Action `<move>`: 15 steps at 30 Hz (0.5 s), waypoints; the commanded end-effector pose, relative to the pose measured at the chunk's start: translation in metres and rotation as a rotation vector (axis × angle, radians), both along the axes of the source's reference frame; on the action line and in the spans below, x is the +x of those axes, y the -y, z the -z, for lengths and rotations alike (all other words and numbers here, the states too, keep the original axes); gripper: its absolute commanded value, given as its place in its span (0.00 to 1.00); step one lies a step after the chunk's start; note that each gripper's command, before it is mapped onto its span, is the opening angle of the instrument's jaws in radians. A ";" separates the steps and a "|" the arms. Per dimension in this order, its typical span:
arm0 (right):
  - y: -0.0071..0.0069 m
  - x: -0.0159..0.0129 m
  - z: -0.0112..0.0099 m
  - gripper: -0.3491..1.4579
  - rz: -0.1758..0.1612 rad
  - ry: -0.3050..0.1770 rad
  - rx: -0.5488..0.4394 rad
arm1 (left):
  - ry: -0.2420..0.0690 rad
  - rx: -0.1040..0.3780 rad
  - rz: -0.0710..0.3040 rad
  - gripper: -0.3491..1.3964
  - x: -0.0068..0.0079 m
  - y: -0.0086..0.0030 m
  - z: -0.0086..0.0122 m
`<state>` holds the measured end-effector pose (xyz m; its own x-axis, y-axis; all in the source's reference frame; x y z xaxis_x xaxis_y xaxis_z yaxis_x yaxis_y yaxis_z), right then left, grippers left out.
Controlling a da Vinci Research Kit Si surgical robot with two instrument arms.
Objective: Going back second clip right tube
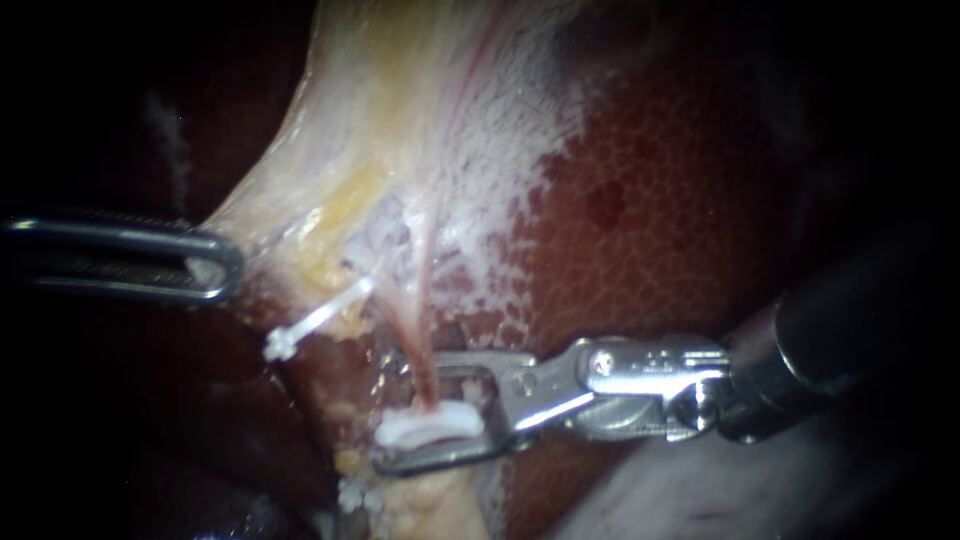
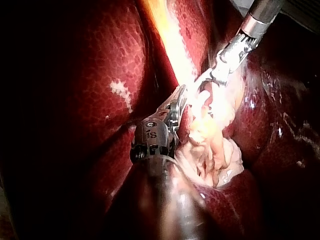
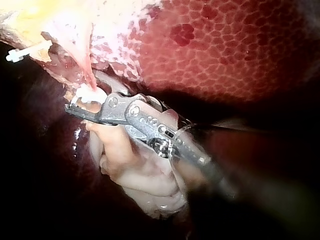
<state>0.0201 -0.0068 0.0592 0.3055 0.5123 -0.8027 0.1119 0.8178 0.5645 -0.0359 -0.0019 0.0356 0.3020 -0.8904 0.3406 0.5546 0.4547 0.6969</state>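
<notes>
**When the second clip sat on the right tube, the way back had to be straight**

Because my right instrument (image 1: 405, 412) stood with its jaws spread, one on the far side and one on the near side of the white clip (image 1: 425, 430), I judged that the good way out was to draw back to the right along my own shaft. No lifting and no twisting, so that neither jaw would hook the clip or drag the right tube (image 1: 420, 340). The clip lay across the near end of this tube, close against my near jaw, so that jaw needed the most care.

My left instrument (image 1: 215, 265), at the left, pinched the pale tissue (image 1: 330, 150) and held it stretched. I judged it should not slacken.

I counted two instruments and one pink tube plainly seen. I also counted two clips, this one and the other clip (image 1: 318, 320) to the left of the tube. A small white bit (image 1: 352, 495), nearer, was perhaps a third; I could not tell.
</notes>
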 end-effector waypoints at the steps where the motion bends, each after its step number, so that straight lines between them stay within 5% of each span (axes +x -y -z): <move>1: 0.0000 -0.0004 0.0001 0.52 0.001 0.002 -0.001 | 0.000 0.000 0.000 0.00 0.0000 0.0000 -0.0001; 10: -0.0002 -0.0045 0.0005 0.52 0.030 0.041 -0.047 | 0.000 -0.002 -0.001 0.00 0.0000 0.0001 -0.0005; 15: -0.0015 -0.0065 0.0018 0.52 0.025 0.035 -0.079 | 0.000 -0.003 -0.001 0.00 0.0000 0.0001 -0.0007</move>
<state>0.0132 -0.0050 0.0572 0.3462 0.4345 -0.8315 0.1142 0.8602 0.4971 -0.0359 -0.0020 0.0364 0.3030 -0.8890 0.3432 0.5544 0.4574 0.6953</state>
